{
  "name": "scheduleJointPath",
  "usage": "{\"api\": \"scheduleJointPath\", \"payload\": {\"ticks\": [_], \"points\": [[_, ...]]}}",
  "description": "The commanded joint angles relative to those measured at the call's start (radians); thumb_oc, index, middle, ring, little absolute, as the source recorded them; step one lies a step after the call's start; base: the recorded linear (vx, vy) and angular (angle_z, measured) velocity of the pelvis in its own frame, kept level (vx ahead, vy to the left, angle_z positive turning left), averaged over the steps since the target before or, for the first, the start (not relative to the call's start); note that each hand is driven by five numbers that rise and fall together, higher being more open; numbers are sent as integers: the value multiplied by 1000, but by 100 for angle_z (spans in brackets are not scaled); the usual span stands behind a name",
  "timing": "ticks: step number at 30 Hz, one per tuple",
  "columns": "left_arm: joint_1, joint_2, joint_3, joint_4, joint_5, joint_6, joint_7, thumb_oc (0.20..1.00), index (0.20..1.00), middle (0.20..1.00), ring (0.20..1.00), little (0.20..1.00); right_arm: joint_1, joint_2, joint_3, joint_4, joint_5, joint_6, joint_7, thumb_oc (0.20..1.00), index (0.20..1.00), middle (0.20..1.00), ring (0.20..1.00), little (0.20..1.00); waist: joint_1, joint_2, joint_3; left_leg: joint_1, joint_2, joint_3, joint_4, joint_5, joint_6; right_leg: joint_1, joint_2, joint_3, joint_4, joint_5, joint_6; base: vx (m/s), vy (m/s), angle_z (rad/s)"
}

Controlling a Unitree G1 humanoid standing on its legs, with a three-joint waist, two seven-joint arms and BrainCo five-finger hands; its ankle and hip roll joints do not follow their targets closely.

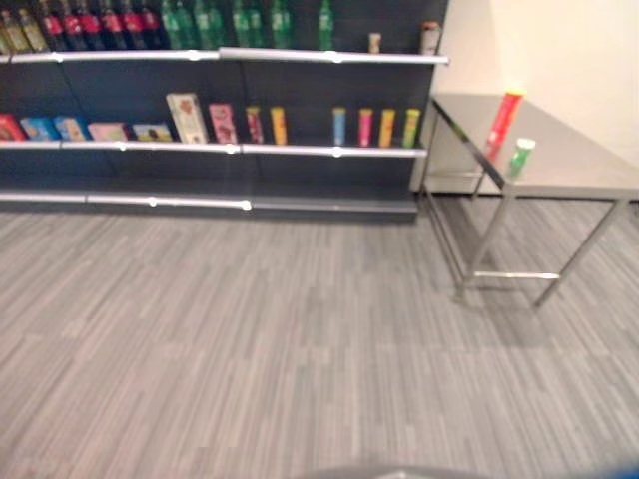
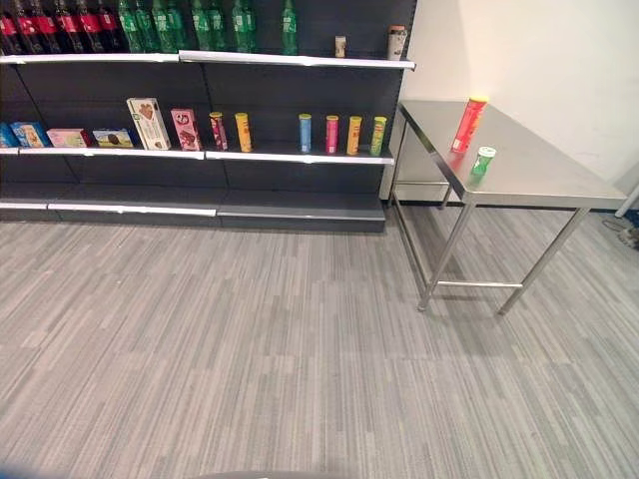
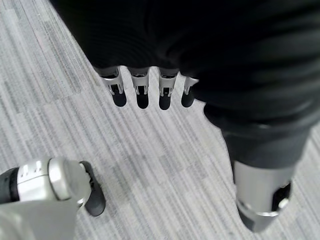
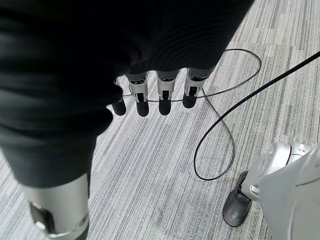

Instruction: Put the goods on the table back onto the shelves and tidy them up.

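The left robot hand (image 3: 150, 92) hangs above the grey striped floor (image 3: 165, 165), its fingers (image 3: 142, 95) in a straight, relaxed row and its thumb (image 3: 260, 200) set well apart; it holds nothing and touches nothing. The right robot hand (image 4: 150, 97) hangs the same way over the floor, fingers (image 4: 165, 100) extended side by side, thumb (image 4: 57, 210) apart from them, nothing in its grasp. Both hands point down toward the floor, with the dark ribbed covers above them.

In the head views the steel worktop (image 2: 539, 170) stands at the upper right of the frame, just beside the right end of the dark shelves (image 2: 300, 100). Two goods stand on it: a tall red tube (image 2: 467, 124) with a yellow top, upright near the far left part of the surface, and a short green can (image 2: 483, 161) with a white lid, near the tube and closer to the camera, apart from it.

The shelves fill the upper left of the frame. The top shelf carries a row of dark and green bottles (image 2: 150, 25), and toward its right end two small jars (image 2: 396, 42). The middle shelf holds flat boxes (image 2: 148, 123) at the left and a row of upright coloured tubes (image 2: 340, 134) toward the right. A wide stretch of floor lies between the camera and both the shelves and the worktop.
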Motion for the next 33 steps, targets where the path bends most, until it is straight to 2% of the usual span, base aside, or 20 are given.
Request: {"api": "scheduleJointPath", "payload": {"ticks": [1, 10, 14, 18, 27, 33], "points": [[-47, -19, 39, 84, -39, -4, -16, 1000, 1000, 1000, 1000, 1000, -41, 5, -8, 67, -9, -3, 0, 1000, 1000, 1000, 1000, 1000, 17, 24, -30, 5, 3, -95, -15, -48, -20, -95, -40, -18, 6, 78, 88, 0, 0, 0], [-47, -22, -28, 86, 26, -4, -68, 1000, 1000, 1000, 1000, 1000, -41, 18, 85, 34, -128, 9, 52, 1000, 1000, 1000, 1000, 1000, 10, 23, -29, 4, 5, -89, -15, -48, -20, -99, -43, -16, 6, 82, 88, 0, 0, 0], [-35, -36, -96, 94, 95, 5, -124, 1000, 1000, 1000, 1000, 1000, -38, 44, 198, -14, -222, 25, 145, 1000, 1000, 1000, 1000, 1000, -1, 28, -24, 10, 8, -77, -15, -55, -18, -98, -40, -5, 6, 80, 85, -16, 2, -2], [-28, -40, -119, 86, 112, -3, -142, 1000, 1000, 1000, 1000, 1000, -22, 63, 286, -68, -304, 29, 193, 1000, 1000, 1000, 1000, 1000, -9, 30, -24, 7, 10, -69, -15, -54, -19, -103, -39, 0, 6, 81, 86, -15, -2, -10], [-7, -72, -205, 63, 175, -21, -151, 1000, 1000, 1000, 1000, 1000, -12, 53, 338, -121, -392, 8, 189, 1000, 1000, 1000, 1000, 1000, -30, 45, -15, 2, 11, -61, -15, -51, -18, -113, -34, 6, 7, 82, 83, -4, 1, -3], [3, -77, -214, 63, 179, -24, -153, 1000, 1000, 1000, 1000, 1000, -5, 55, 348, -131, -394, 1, 194, 1000, 1000, 1000, 1000, 1000, -35, 49, -9, 3, 17, -58, -15, -53, -21, -112, -32, 7, 7, 78, 82, 0, 0, 0]]}}
